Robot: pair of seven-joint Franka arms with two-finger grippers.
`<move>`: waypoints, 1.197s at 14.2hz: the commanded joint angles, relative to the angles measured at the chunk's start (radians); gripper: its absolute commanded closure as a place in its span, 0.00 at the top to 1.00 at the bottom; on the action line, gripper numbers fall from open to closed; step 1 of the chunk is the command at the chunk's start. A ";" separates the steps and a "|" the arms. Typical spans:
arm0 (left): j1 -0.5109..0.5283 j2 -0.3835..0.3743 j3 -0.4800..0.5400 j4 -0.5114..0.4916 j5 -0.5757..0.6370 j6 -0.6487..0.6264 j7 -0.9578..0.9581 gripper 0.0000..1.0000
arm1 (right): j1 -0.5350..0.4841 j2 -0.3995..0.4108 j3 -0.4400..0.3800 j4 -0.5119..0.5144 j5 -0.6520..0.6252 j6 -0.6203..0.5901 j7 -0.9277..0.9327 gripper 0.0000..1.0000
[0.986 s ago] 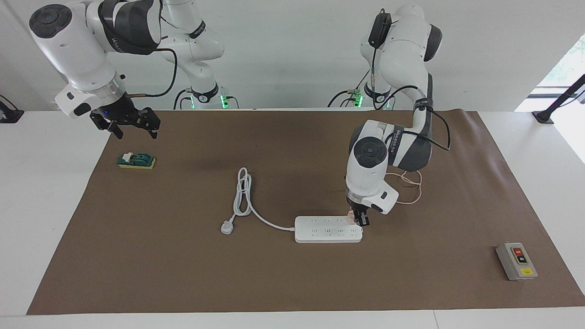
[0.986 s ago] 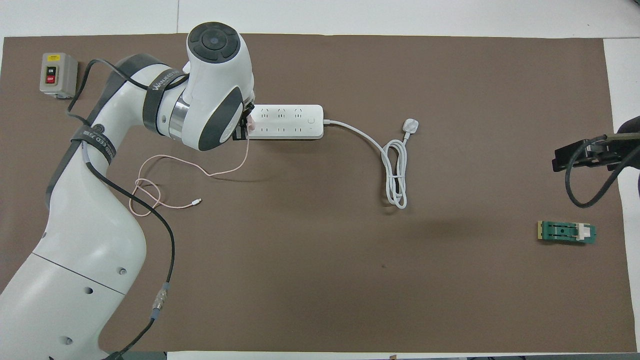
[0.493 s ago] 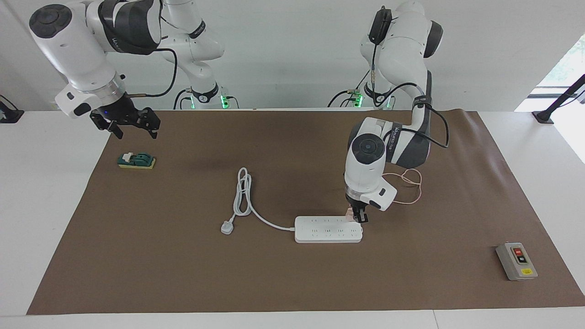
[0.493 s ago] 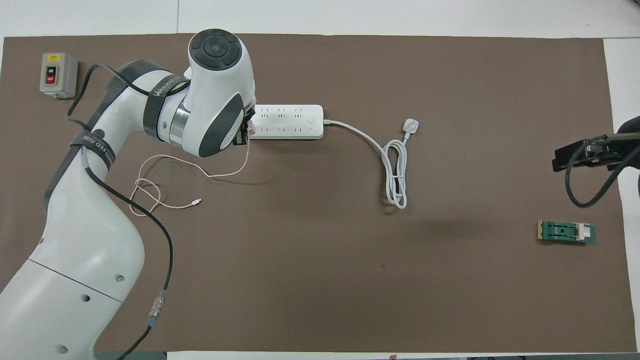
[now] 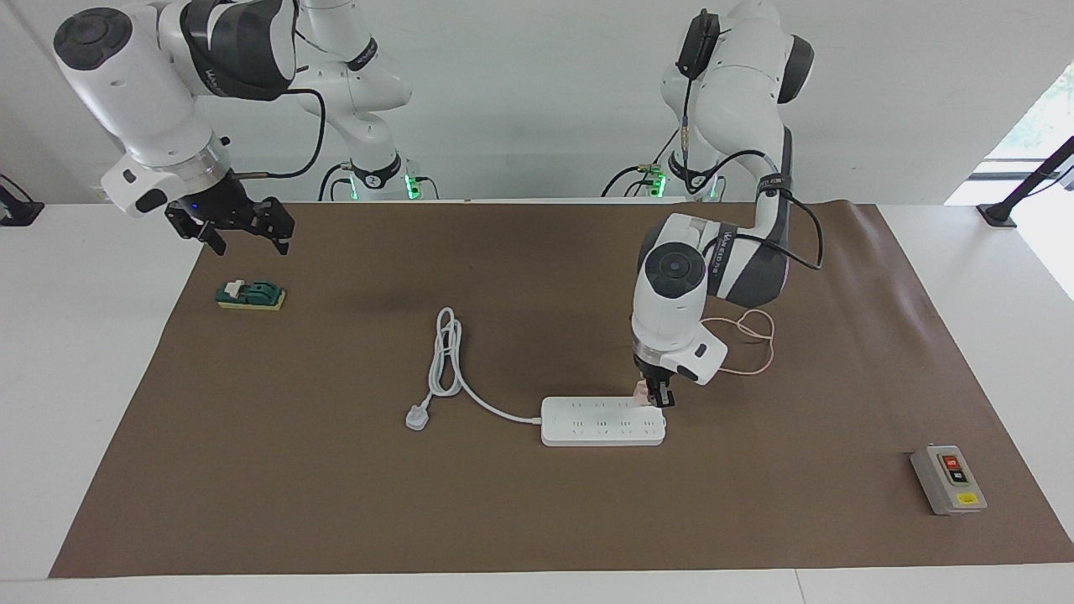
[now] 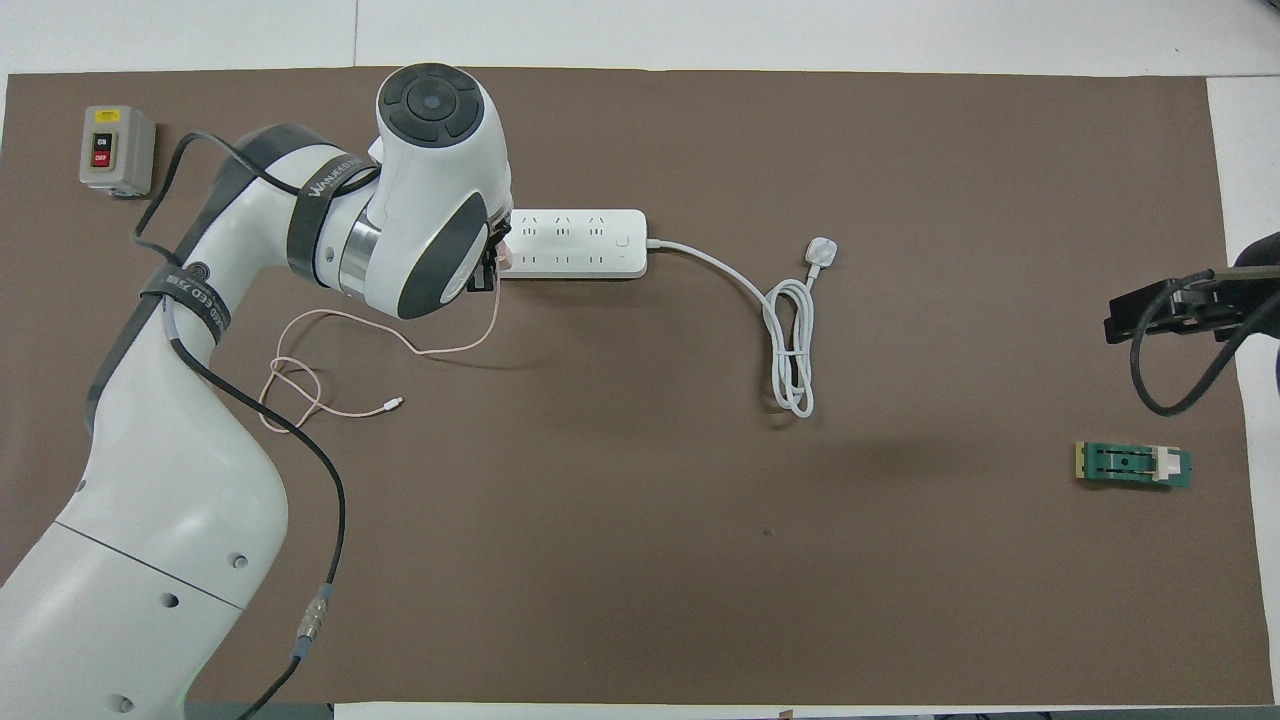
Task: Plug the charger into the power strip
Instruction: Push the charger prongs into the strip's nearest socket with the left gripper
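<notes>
The power strip point(image 5: 600, 424) point(image 6: 575, 243) lies flat on the brown mat, its thick white cord running toward the right arm's end. My left gripper point(image 5: 657, 394) points straight down at the strip's end nearest the left arm, in the row closer to the robots, shut on the charger point(image 5: 643, 391) point(image 6: 503, 258), a small pale-pink cube. The cube sits at the strip's surface; its prongs are hidden. Its thin pink cable point(image 5: 751, 344) point(image 6: 400, 340) trails in loops on the mat toward the robots. My right gripper point(image 5: 243, 231) point(image 6: 1150, 315) waits open in the air over the mat's edge.
A grey box with red and black buttons point(image 5: 948, 480) point(image 6: 116, 150) stands at the left arm's end, farther from the robots. A green-and-yellow switch block point(image 5: 250, 295) point(image 6: 1133, 465) lies under the right gripper's area. The strip's white plug point(image 5: 417, 417) point(image 6: 821, 251) and coiled cord lie mid-mat.
The left arm's wrist has straightened and its gripper, with the charger, has shifted slightly toward the robots at the strip's end. The right arm has not moved.
</notes>
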 commanded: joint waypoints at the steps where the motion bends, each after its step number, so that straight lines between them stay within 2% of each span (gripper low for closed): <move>1: -0.008 -0.007 0.014 -0.049 0.017 0.059 -0.004 0.00 | -0.015 -0.011 0.014 0.001 -0.012 -0.015 -0.023 1.00; 7: -0.010 -0.013 0.014 -0.070 0.018 0.062 0.002 0.00 | -0.015 -0.011 0.014 0.001 -0.012 -0.015 -0.021 1.00; 10: -0.004 -0.043 0.014 -0.117 0.018 0.062 0.025 0.00 | -0.015 -0.011 0.014 0.001 -0.012 -0.015 -0.023 1.00; 17: 0.001 -0.032 0.014 -0.111 0.023 0.085 0.031 0.00 | -0.015 -0.011 0.014 0.001 -0.012 -0.015 -0.021 1.00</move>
